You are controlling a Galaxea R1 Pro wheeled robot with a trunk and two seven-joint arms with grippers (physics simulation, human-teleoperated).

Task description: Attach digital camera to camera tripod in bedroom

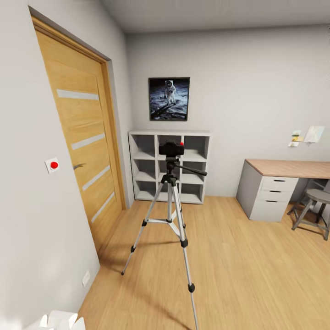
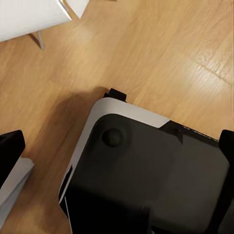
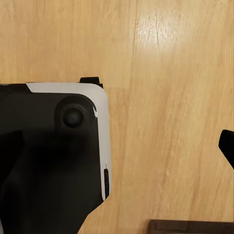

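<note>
No readable writing anywhere. The digital camera sits atop the camera tripod before the far shelf. Both grippers are released.

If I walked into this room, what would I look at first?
Probably the tripod standing in the middle of the wood floor, with a little black camera sitting on top. Behind it is a white cube shelf with an astronaut picture above, and a big wooden door on the left.
</note>
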